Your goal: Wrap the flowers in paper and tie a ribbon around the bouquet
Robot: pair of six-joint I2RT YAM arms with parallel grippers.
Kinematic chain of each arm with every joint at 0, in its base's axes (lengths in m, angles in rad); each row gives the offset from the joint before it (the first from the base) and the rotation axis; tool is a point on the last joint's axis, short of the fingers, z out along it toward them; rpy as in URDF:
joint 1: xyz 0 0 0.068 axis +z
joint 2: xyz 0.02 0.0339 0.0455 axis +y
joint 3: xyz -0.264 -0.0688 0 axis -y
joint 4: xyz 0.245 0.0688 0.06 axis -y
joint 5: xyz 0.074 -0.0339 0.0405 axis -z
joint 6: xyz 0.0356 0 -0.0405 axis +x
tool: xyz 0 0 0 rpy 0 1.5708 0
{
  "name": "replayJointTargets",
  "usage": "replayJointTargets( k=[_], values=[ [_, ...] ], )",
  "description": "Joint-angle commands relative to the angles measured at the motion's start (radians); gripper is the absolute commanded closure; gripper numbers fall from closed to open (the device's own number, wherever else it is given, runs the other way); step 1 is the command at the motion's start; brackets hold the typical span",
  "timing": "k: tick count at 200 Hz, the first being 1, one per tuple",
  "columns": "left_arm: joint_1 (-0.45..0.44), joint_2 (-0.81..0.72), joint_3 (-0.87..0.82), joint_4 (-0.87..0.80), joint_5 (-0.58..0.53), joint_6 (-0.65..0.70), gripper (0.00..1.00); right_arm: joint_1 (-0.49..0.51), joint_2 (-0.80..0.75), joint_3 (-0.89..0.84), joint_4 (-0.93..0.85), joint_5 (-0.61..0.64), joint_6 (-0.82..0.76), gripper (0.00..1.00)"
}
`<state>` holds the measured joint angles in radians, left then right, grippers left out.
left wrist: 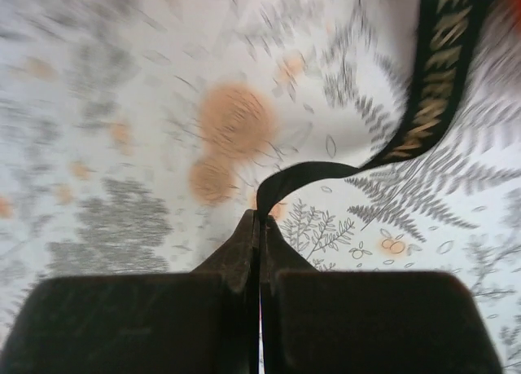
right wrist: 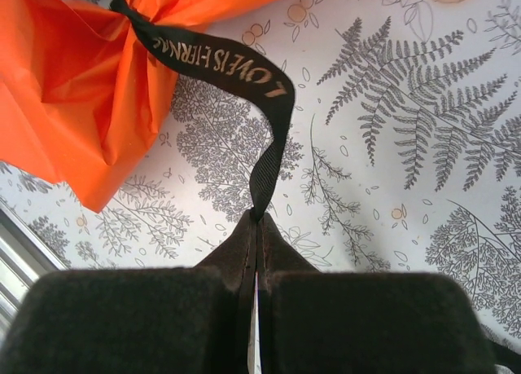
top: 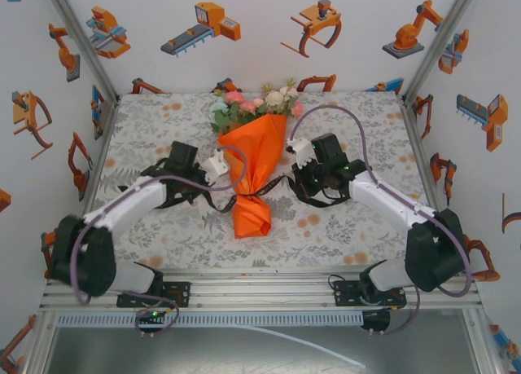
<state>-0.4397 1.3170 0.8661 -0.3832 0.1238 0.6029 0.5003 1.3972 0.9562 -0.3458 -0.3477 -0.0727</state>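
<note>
The bouquet lies in the middle of the table, its flowers (top: 256, 103) pointing to the far side and the orange paper (top: 256, 154) narrowing to a cinched neck. The black ribbon (top: 273, 187) crosses that neck. My left gripper (top: 216, 174) is just left of the cone, shut on one ribbon end (left wrist: 440, 81), which is pinched at its tips (left wrist: 260, 219). Just right of the cone, my right gripper (top: 295, 166) is shut on the other lettered end (right wrist: 220, 60), held at its tips (right wrist: 259, 219). That end rises to the paper (right wrist: 73, 81), where the ribbon bunches it.
A fern-and-orange printed tablecloth (top: 342, 219) covers the table. Sticker-covered walls with aluminium posts (top: 427, 44) close the left, back and right sides. A metal rail (top: 260, 288) runs along the near edge by the arm bases.
</note>
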Motion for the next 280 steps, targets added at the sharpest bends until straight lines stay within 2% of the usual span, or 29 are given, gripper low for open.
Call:
replayJointTargets(
  k=[1,32,57,70,97,119,158,185,212,220,237,280],
  values=[
    [0.007,-0.187,-0.036,0.209,0.216,-0.231,1.0,-0.003,-0.038,-0.051,0.109,-0.013,0.096,1.0],
    [-0.001,-0.255,-0.117,0.42,0.305,-0.459,1.0,-0.003,-0.021,-0.065,0.245,-0.121,0.212,1.0],
    [-0.005,-0.271,-0.232,0.712,0.371,-0.717,1.0,-0.002,-0.004,-0.02,0.256,-0.129,0.257,1.0],
    [-0.015,-0.268,-0.261,0.778,0.373,-0.785,1.0,-0.002,-0.007,0.0,0.263,-0.122,0.277,1.0],
    [-0.04,-0.269,-0.265,0.701,0.34,-0.733,1.0,0.003,0.003,0.01,0.382,-0.139,0.342,1.0],
    [-0.041,-0.288,-0.269,0.7,0.335,-0.727,1.0,0.038,0.078,0.065,0.441,-0.157,0.335,1.0],
    [-0.043,-0.316,-0.271,0.728,0.372,-0.741,1.0,0.145,0.311,0.323,0.401,-0.165,0.281,1.0],
    [-0.045,-0.357,-0.297,0.751,0.381,-0.75,1.0,0.237,0.457,0.505,0.396,-0.25,0.301,1.0],
    [-0.045,-0.385,-0.319,0.756,0.371,-0.746,1.0,0.227,0.483,0.583,0.375,-0.268,0.391,0.64],
    [-0.044,-0.381,-0.316,0.751,0.372,-0.741,1.0,0.215,0.463,0.578,0.354,-0.264,0.389,0.58],
    [-0.043,-0.352,-0.3,0.74,0.376,-0.727,1.0,0.18,0.407,0.542,0.346,-0.257,0.403,0.54],
    [-0.045,-0.276,-0.239,0.709,0.322,-0.763,1.0,0.099,0.279,0.417,0.325,-0.207,0.403,0.55]
  ],
)
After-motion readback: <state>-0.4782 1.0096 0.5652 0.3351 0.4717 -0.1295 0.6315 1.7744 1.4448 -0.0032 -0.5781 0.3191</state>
